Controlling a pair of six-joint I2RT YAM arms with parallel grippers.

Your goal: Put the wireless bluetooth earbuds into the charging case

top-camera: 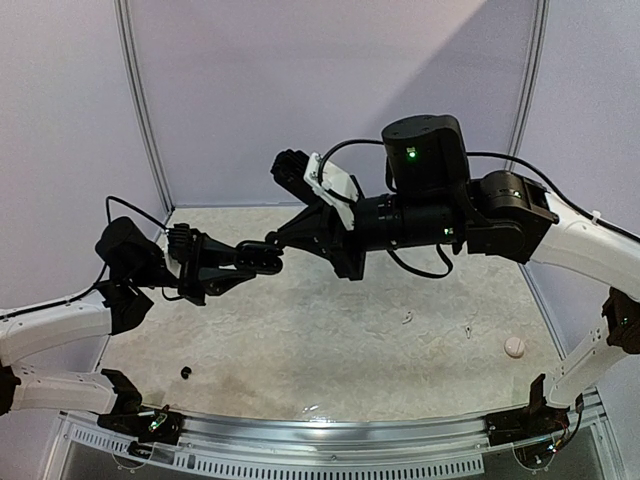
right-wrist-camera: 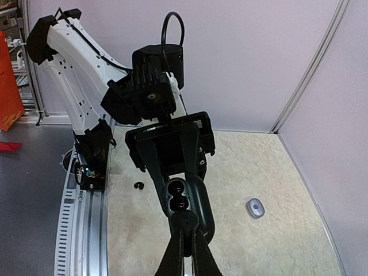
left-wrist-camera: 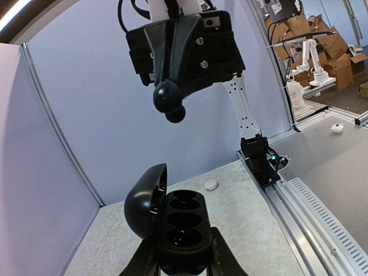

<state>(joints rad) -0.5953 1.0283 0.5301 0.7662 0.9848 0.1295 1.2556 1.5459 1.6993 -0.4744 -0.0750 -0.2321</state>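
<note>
With my left gripper pinching the open case, I centre my pressed-together right gripper over a socket, then lower straight.

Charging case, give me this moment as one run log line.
left gripper: shut on charging case, lid open | right gripper: shut, poised over it | black earbud: lying loose on table

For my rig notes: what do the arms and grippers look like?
The left arm and right arm have white shells and black joints. The left gripper and right gripper are black. Black cables run alongside; a green light glows on the right arm.
</note>
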